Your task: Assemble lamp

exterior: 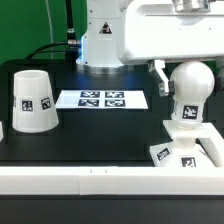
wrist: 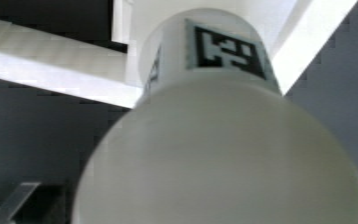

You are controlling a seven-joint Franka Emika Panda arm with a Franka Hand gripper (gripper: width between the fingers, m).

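Black table: shade, marker board, base resting on it.

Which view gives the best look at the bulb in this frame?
The exterior view: it shows the whole bulb, round head up, upright on the base. The wrist view shows the bulb only from very close, filling most of the picture, with one tag visible.

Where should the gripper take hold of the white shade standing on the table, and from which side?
Probably its narrow upper end, from straight above. The shade stands upright on the table, wide end down, so the top is the slimmest span to pinch, with nothing above it.
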